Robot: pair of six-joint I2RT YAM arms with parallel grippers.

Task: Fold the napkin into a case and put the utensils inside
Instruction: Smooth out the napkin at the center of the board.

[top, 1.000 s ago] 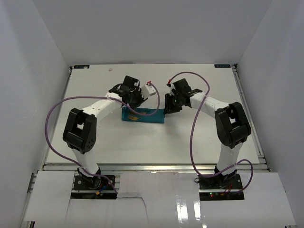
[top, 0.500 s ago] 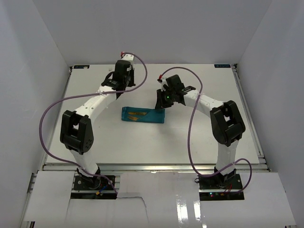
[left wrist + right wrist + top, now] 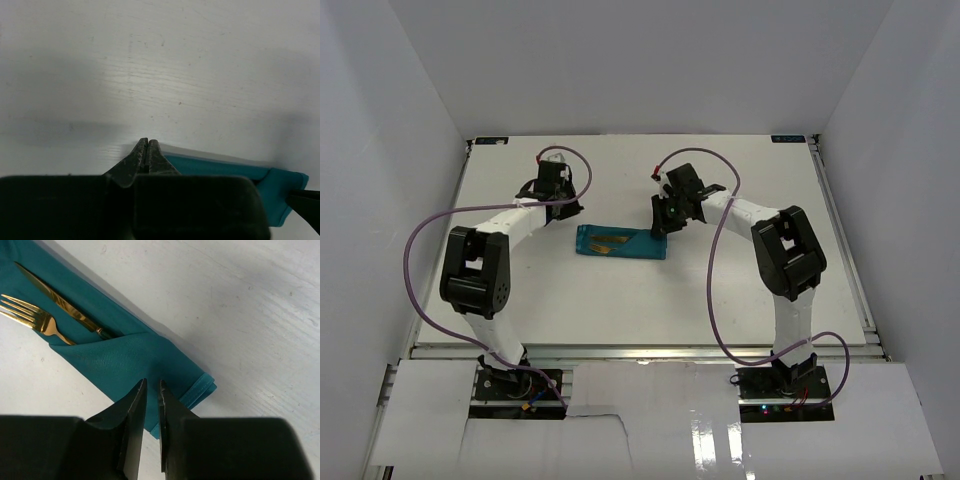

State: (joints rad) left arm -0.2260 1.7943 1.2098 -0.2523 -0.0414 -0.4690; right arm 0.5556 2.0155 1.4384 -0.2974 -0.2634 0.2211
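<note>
The napkin [image 3: 620,243] lies folded into a long teal strip in the middle of the counter [image 3: 720,290], between the two arms; the knife [image 3: 60,302] and fork [image 3: 35,317] lie side by side on it, their handle ends tucked under a diagonal fold and the blade and tines sticking out toward its left end; the left claw [image 3: 146,142] is pressed fully closed on nothing, off the napkin's far left corner over bare counter, with only a teal edge showing low in its wrist view; the right claw [image 3: 149,385] hovers over the napkin's right end, its fingers a narrow slit apart and gripping nothing; whether its tips touch the cloth I cannot tell.
</note>
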